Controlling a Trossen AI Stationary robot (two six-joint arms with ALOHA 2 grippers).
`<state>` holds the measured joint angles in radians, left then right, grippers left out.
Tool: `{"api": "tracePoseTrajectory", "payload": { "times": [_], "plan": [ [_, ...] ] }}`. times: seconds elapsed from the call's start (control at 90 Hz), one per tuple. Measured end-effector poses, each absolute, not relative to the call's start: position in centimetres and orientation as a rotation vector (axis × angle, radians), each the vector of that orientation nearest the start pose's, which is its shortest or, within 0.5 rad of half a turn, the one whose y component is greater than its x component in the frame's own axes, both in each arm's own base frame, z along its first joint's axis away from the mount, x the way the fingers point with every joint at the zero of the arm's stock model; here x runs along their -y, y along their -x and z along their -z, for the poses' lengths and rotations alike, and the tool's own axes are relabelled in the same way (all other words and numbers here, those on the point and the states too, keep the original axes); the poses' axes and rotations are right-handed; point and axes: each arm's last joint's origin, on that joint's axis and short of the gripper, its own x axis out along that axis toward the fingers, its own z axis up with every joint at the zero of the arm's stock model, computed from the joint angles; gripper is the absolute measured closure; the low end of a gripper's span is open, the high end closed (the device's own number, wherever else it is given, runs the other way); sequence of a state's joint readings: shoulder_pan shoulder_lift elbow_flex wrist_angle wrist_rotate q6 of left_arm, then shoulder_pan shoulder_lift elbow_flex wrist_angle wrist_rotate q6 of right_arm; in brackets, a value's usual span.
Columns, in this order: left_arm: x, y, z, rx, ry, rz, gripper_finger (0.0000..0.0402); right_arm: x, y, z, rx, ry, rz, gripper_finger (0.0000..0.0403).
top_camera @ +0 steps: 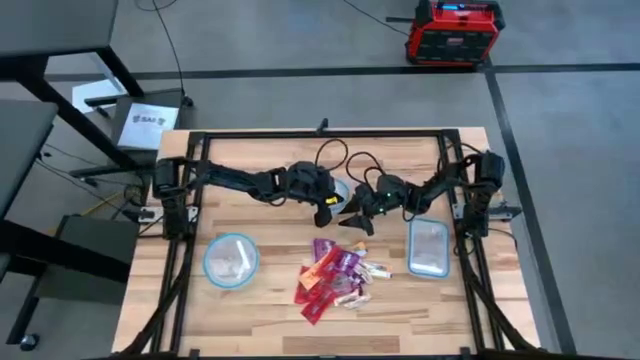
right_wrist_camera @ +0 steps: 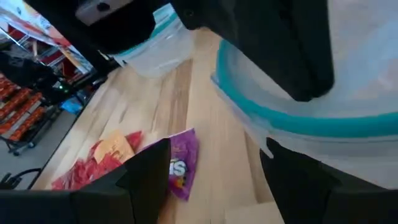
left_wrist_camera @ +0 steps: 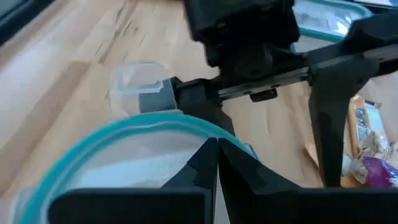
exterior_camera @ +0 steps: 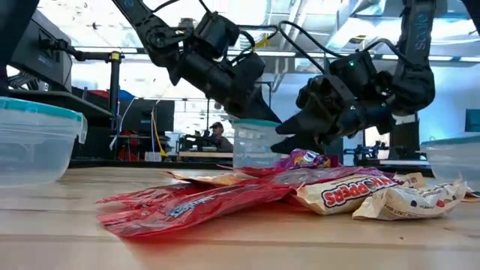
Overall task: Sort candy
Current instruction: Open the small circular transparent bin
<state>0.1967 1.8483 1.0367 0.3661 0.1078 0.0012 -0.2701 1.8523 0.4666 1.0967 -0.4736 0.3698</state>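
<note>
The candy [top_camera: 335, 275] lies in a loose pile of red, purple, orange and whitish wrappers on the wooden table, near the front middle [exterior_camera: 225, 199]. A clear round bowl with a bluish rim [top_camera: 343, 188] stands behind the pile. My left gripper [top_camera: 326, 210] hangs shut over that bowl's rim [left_wrist_camera: 124, 134]. My right gripper [top_camera: 360, 222] stands open next to the bowl [right_wrist_camera: 280, 115], low over the table, with a purple candy [right_wrist_camera: 181, 160] lying ahead of its fingers. My left gripper [left_wrist_camera: 216, 155] points slanting down over the bowl's rim with nothing visible between its fingers; whether it touches the bowl I cannot tell. My right gripper [right_wrist_camera: 214, 180] has one finger [right_wrist_camera: 298, 180] close under the bowl's rim; whether it touches I cannot tell.
A second clear round bowl [top_camera: 231, 261] stands at the front left, with nothing in it. A clear rectangular tub [top_camera: 428, 247] stands at the right. The two arms nearly meet over the table's middle. Bare wood shows along the near edge [top_camera: 250, 325].
</note>
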Motion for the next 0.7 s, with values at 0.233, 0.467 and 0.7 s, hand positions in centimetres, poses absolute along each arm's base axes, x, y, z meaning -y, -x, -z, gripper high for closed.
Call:
{"api": "tracePoseTrajectory", "payload": {
  "times": [0.233, 0.467, 0.7],
  "plan": [
    [-7.4, -38.4, -17.8, -0.453, 0.047, -0.087, 0.0402, 6.6, -28.1, -10.6, -0.245, -0.483, -0.162, 0.0170],
    [-7.5, -37.9, -17.0, -0.484, 0.051, -0.098, 0.0402, 6.1, -28.1, -12.5, -0.092, -0.513, -0.399, 0.0180],
    [-7.6, -37.7, -16.7, -0.486, 0.073, -0.106, 0.0402, 5.7, -27.9, -11.7, -0.168, -0.509, -0.398, 0.0200]
  ]
}}
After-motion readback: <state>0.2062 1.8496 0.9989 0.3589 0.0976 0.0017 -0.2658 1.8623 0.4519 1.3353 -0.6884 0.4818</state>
